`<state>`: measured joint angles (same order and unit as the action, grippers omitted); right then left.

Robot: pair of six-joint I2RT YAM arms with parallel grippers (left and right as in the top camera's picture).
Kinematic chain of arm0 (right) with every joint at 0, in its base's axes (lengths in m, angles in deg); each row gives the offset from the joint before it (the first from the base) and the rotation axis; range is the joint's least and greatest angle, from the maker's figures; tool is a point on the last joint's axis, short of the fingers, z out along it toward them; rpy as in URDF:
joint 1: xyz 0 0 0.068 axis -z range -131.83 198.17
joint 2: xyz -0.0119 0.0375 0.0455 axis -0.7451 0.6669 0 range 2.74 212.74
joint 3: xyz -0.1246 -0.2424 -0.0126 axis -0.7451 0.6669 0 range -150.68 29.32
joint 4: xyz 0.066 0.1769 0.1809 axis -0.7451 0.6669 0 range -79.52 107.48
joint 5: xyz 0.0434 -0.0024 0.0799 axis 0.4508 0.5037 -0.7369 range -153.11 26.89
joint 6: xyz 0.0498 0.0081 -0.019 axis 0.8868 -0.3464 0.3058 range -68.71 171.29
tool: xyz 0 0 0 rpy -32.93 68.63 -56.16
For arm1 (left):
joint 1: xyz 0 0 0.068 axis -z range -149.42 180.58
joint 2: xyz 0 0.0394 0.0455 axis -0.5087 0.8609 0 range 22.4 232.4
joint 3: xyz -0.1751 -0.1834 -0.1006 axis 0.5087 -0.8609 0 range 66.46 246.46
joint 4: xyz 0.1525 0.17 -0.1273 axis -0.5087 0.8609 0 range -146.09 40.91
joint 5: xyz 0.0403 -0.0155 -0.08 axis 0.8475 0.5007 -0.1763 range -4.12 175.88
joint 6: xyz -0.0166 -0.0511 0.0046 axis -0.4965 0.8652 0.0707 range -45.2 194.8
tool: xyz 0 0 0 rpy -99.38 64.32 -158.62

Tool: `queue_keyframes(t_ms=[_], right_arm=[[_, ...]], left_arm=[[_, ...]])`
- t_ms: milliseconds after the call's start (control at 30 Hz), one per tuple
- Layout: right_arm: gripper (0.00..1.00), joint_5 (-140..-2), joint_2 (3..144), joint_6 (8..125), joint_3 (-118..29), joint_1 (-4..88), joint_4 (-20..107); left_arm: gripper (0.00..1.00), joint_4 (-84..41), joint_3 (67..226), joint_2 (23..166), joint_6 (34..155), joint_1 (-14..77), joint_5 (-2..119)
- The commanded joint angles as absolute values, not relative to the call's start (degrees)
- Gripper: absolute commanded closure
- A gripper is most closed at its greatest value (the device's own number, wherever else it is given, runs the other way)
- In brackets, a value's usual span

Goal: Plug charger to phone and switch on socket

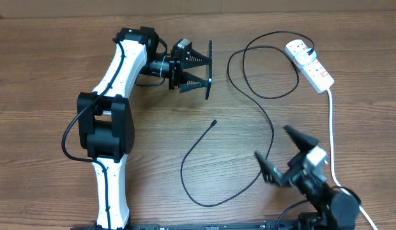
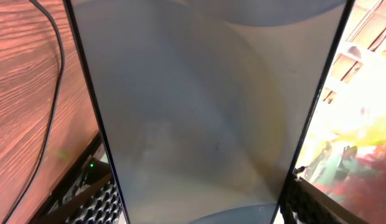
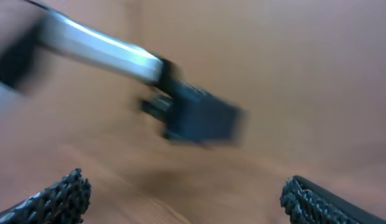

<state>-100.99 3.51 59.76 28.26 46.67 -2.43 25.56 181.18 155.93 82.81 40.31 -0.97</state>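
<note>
While the left gripper [image 1: 203, 69] clamps the slim, dark-edged, pale-screened smartphone [image 2: 199, 112] on edge, the right gripper [image 1: 282, 156] gapes empty beside the thin black charger cable [image 1: 272, 131] running from the white red-switched power strip [image 1: 311, 64]. Risk: a misaligned pinch may skid the loose connector tip [image 1: 214, 122]; insertion force may twist the phone.
</note>
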Motion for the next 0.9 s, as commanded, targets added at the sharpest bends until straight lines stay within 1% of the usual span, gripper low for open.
queue_keyframes(t_ms=[0,67,100,167,233,267,367,433,467,500,567,600,633,667,700,767,833,867], right_arm=[[0.0,-114.81,2.9,78.23,28.56,46.74,-14.12],[0.0,-114.2,2.92,81.53,26.27,46.76,-17.53],[0.0,-113.47,3.6,81.25,21.31,47.17,-13.58],[0.0,-112.14,5.96,78.8,13.98,48.07,-3.43],[0.0,-111.53,10.42,73.55,4.98,49.32,10.42],[0.0,-110.02,13.68,70.93,-0.31,50.04,18.86],[0.0,-107.11,23.99,62.01,-13.51,51.3,38.27],[0.0,-107.73,30.46,59.81,-20.05,51.35,45.13],[0.0,-109.47,33.5,60.44,-22.41,51.22,46.42],[0.0,-115.9,37.89,63.83,-24.92,51.24,47.71],[0.0,-125.21,41.46,68.88,-25.38,51.24,49.13],[0.0,-128.6,43.44,71.87,-25.36,51.06,45.44],[0.11,-130.81,44.97,73.05,-25.36,50.85,42.33],[0.16,-132.4,46.53,75.54,-25.47,50.34,39.65],[0.14,-132.16,47.84,76.83,-25.64,49.34,37.81],[0.0,-125.96,49.41,76.51,-26.69,46.21,38.23],[0.01,-112.49,50.18,76.26,-28.24,41.36,42.29],[0.01,-101.37,50.77,76.48,-29.66,37.67,45.94]], left_arm=[[0.32,25.58,182.95,156.22,83.27,40.12,-4.72],[0.32,25.58,182.95,156.22,83.81,40.12,-4.72],[0.31,25.58,182.95,156.22,83.81,40.12,-4.72],[0.32,25.58,182.95,156.22,83.81,40.12,-4.72],[0.31,25.58,182.95,156.22,84.07,40.12,-4.72],[0.32,25.58,182.95,156.22,84.1,40.12,-4.72],[0.32,25.82,182.95,156.22,84.25,40.12,-4.72],[0.32,25.84,182.95,156.22,84.25,40.12,-4.72],[0.32,25.91,182.95,156.22,84.25,40.12,-4.72],[0.32,26.17,182.95,156.22,84.25,40.12,-4.72],[0.32,26.21,182.95,156.22,84.25,40.12,-4.72],[0.32,26.21,182.95,156.22,84.25,40.12,-4.72],[0.32,26.19,182.95,156.22,84.25,40.12,-4.72],[0.32,26.19,182.95,156.22,84.25,40.12,-4.72],[0.32,26.19,182.95,156.22,84.25,40.14,-4.7],[0.33,26.21,182.95,156.22,84.25,40.14,-4.7],[0.33,26.21,182.95,156.22,84.25,40.14,-4.7],[0.33,26.21,182.95,156.22,84.25,40.14,-4.7]])
